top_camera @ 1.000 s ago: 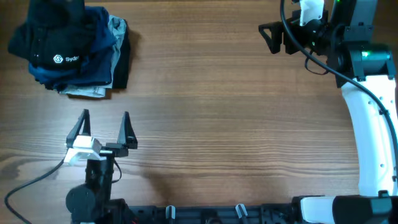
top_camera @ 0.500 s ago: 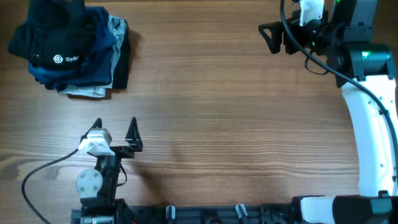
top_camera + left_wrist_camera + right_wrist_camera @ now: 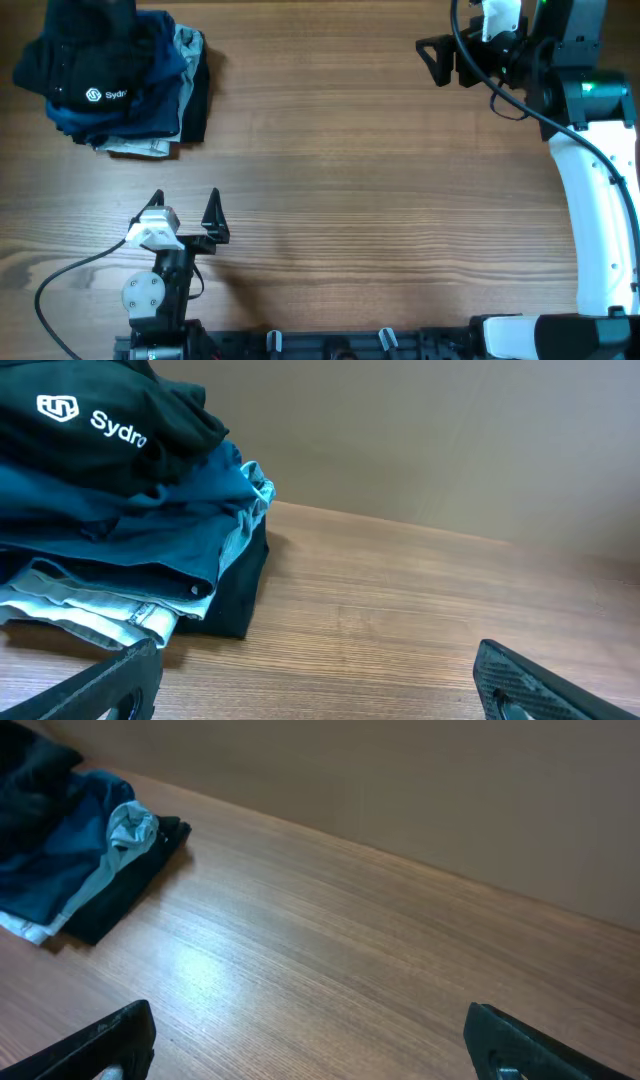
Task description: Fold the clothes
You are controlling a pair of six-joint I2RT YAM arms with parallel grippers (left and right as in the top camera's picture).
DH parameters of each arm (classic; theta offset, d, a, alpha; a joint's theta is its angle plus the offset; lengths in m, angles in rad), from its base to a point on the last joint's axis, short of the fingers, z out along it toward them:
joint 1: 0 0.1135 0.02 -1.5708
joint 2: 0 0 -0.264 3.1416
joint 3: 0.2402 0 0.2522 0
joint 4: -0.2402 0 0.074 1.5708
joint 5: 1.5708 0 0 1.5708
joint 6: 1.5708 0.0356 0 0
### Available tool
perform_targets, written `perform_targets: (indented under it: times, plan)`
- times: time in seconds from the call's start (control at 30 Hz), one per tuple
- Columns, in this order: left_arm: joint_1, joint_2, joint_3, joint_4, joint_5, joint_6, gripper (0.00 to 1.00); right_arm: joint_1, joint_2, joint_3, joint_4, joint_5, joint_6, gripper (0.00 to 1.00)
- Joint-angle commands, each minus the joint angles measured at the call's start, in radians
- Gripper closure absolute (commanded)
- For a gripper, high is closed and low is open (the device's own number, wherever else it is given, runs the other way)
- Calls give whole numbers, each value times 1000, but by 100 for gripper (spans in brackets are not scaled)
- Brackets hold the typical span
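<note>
Overhead, we note the clothes pile (image 3: pixel 115 85) at upper left of the table (image 3: pixel 350 180), left end effector (image 3: pixel 184 202) and right end effector (image 3: pixel 432 62) both released.

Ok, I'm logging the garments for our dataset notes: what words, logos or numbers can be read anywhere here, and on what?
"Sydro": white letters after a white hexagon-like logo, on the black top garment of the clothes pile; the rest of the word is lost in a fold.
No other text can be read in any view.
</note>
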Motion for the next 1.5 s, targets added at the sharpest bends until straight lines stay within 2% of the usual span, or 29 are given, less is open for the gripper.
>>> perform_targets:
  times: [0.0,0.1,0.2,0.3,0.37,0.47,0.63,0.77,1.0,1.17,1.47]
  plan:
    - [-3,-11,-3,-8,-9,8,0,5,-21,3,-3,5,-20,0]
    - [-3,-11,-3,-8,-9,8,0,5,-152,-14,60,95,-26,0]
    - [-3,-11,-3,-8,-9,8,0,4,-286,-136,266,244,88,0]
    - [-3,-11,-3,-8,-9,8,0,4,-451,-385,549,354,230,0]
    - [-3,-11,-3,-8,-9,8,0,5,-530,-525,660,353,239,0]
    - [-3,-11,-3,-8,-9,8,0,5,-736,-844,795,351,248,0]
    - [-3,-11,-3,-8,-9,8,0,4,-1115,-1285,840,358,249,0]
    - [-3,-11,-3,-8,-9,8,0,4,-1318,-1481,840,340,268,1]
    - [-3,-11,-3,-8,-9,8,0,4,-1434,-1615,819,340,273,0]
    - [-3,-11,-3,-8,-9,8,0,4,-1501,-1614,719,360,261,0]
    - [-3,-11,-3,-8,-9,8,0,4,-1531,-1614,719,358,227,0]
